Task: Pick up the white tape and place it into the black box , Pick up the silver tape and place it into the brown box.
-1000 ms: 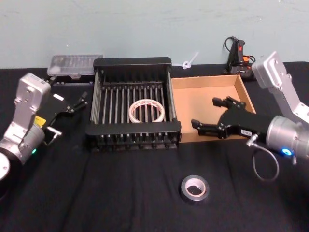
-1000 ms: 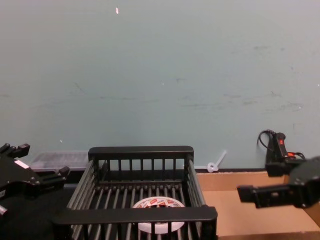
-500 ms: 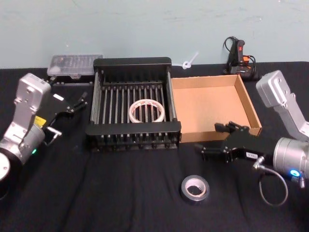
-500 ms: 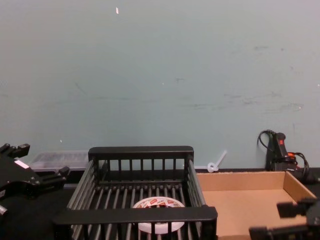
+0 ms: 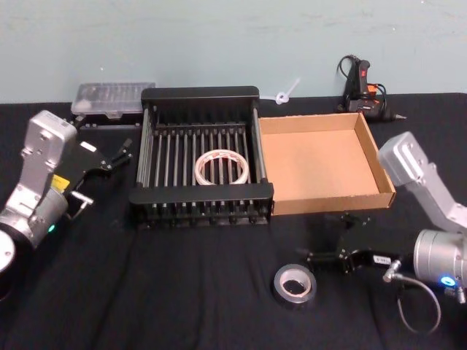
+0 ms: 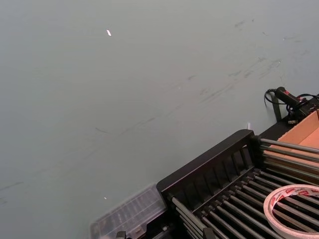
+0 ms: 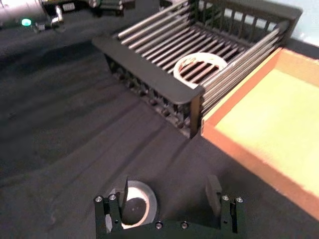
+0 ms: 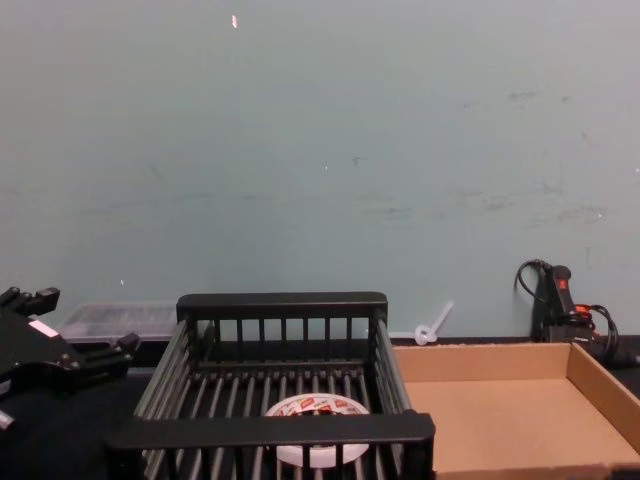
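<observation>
The right gripper hangs low over the black cloth in front of the brown box, fingers spread wide. The silver tape lies flat just beside it, nearer the robot, level with one fingertip and outside the gap. The white tape rests inside the black box, which touches the brown box's left wall. The left gripper sits open, parked left of the black box.

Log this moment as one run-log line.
white tape: in black box | silver tape: on table | brown box: empty | right gripper: open, beside silver tape | left gripper: open, idle left
</observation>
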Tool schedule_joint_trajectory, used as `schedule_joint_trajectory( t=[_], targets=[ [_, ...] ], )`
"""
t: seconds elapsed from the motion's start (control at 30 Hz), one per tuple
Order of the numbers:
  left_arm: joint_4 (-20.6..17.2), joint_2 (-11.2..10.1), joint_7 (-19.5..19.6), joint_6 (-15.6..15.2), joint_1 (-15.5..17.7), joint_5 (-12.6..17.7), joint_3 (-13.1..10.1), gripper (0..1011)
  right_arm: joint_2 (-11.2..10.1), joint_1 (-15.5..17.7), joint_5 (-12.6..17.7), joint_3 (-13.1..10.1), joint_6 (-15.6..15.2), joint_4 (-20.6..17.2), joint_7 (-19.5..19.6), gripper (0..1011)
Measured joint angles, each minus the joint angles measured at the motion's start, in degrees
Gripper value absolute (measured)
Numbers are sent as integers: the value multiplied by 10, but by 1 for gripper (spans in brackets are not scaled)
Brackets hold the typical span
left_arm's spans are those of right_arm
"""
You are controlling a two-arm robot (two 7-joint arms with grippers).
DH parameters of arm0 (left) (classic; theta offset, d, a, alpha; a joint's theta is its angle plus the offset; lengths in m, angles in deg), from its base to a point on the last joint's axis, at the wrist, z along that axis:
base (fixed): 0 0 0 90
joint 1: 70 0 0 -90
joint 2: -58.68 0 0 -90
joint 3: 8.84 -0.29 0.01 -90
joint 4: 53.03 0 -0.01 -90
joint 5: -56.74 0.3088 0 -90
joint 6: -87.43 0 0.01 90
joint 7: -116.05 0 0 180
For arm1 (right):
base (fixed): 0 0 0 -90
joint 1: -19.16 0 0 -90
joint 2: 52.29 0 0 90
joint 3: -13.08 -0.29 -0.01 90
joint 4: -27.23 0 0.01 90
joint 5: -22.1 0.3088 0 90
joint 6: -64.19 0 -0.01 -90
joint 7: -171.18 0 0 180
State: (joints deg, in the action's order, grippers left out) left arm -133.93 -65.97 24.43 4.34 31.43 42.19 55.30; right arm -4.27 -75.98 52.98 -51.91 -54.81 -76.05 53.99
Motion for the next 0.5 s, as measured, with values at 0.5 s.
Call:
schedule_joint_trajectory(
  t=[0.5],
  targets=[
    [0, 0, 0, 0, 0, 0, 0, 1002, -16, -29, -10, 48, -20, 17, -12, 1002]
  ],
)
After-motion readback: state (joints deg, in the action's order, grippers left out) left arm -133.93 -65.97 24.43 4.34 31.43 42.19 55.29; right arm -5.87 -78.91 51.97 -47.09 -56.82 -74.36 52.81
